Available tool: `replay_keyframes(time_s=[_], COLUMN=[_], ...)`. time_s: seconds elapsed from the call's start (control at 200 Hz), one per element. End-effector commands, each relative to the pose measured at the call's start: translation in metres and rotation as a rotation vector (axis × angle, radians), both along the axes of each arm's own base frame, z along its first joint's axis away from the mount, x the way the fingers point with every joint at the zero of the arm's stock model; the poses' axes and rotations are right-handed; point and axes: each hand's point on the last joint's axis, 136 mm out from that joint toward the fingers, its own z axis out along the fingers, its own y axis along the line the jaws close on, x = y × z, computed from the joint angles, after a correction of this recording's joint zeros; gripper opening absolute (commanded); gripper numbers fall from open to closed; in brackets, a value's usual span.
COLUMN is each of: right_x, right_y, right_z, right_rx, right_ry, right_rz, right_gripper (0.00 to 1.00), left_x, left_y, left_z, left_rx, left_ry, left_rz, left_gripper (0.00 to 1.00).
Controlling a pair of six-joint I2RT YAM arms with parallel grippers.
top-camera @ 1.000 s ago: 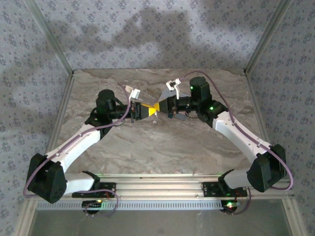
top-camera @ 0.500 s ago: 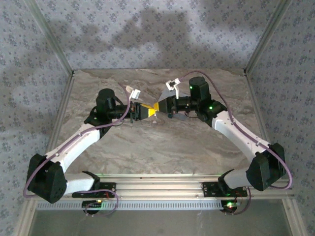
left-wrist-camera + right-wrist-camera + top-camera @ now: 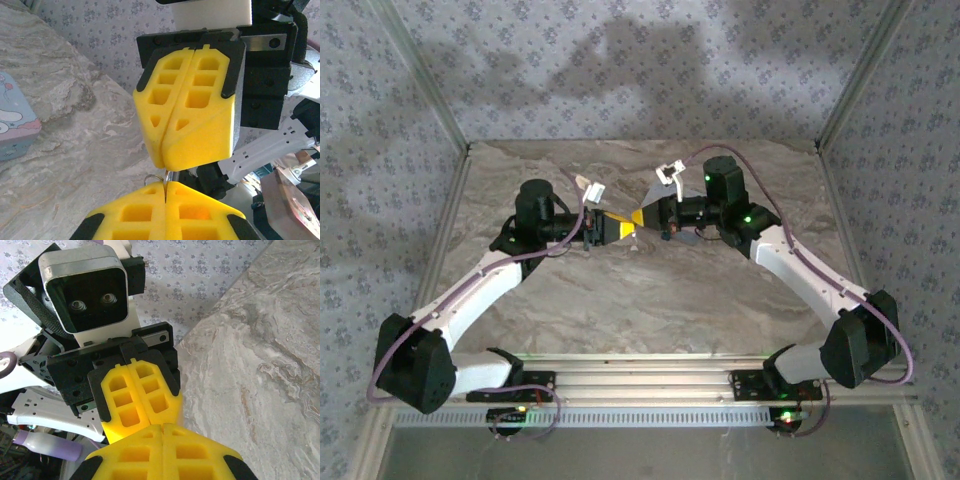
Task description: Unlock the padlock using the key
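Closing over the last second, the right gripper (image 3: pixel 640 218) now has its yellow pads pressed flat together, and both wrists have barely moved.

Marble-patterned and bare at its near half, the table (image 3: pixel 650 300) carries the scene. Over it the left arm (image 3: pixel 480 290) and the right arm (image 3: pixel 800 270) reach inward from the near edge and meet above the far half, about midway between the left and right edges.

On that far half, a pale blue tin (image 3: pixel 15 125) with a picture lid lies flat, below and to one side of the meeting point.

Held off the table, the left gripper (image 3: pixel 620 227) faces the right one tip to tip, nearly touching. Its pads are also together, with no gap along their seam.

Between the two pairs of tips, the left wrist view shows a thin metal sliver (image 3: pixel 168 175). It rises from the seam of the left pads up to the seam of the right pads. A small wire ring (image 3: pixel 150 178) sits just beside it. Both are too small to name as key or shackle.

Where the padlock lies relative to the grippers, I cannot tell; no teal body can be made out.
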Motion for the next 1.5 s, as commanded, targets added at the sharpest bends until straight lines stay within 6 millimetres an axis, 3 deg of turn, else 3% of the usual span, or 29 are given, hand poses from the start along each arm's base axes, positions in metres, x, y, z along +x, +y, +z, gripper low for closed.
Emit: replay_keyframes(time_s=[0.0, 0.085, 0.15, 0.18, 0.32, 0.53, 1.074, 1.494], right_x=[0.003, 0.003, 0.003, 0.004, 0.004, 0.001, -0.001, -0.001], right_y=[0.001, 0.001, 0.001, 0.001, 0.003, 0.009, 0.009, 0.009], right_z=[0.012, 0.016, 0.017, 0.017, 0.023, 0.029, 0.032, 0.034], right_rx=[0.011, 0.012, 0.011, 0.009, 0.018, 0.042, 0.065, 0.074], right_ry=[-0.049, -0.075, -0.096, -0.103, -0.140, -0.162, -0.169, -0.176], right_rz=[-0.016, -0.030, -0.043, -0.053, -0.073, -0.071, -0.089, -0.091], right_gripper=[0.00, 0.00, 0.00, 0.00, 0.00, 0.00, 0.00, 0.00], left_x=[-0.003, -0.002, 0.000, 0.003, 0.003, 0.003, 0.003, 0.007], left_y=[0.006, 0.008, 0.009, 0.010, 0.012, 0.010, 0.009, 0.003], left_z=[0.017, 0.019, 0.021, 0.021, 0.027, 0.036, 0.036, 0.033], left_rx=[-0.013, -0.016, -0.016, -0.015, -0.050, -0.129, -0.171, -0.160], left_ry=[-0.054, -0.056, -0.051, -0.044, -0.050, -0.066, -0.056, -0.041], left_rz=[0.006, 0.020, 0.038, 0.057, 0.076, 0.069, 0.056, 0.043], left_gripper=[0.00, 0.03, 0.37, 0.46, 0.55, 0.54, 0.27, 0.22])
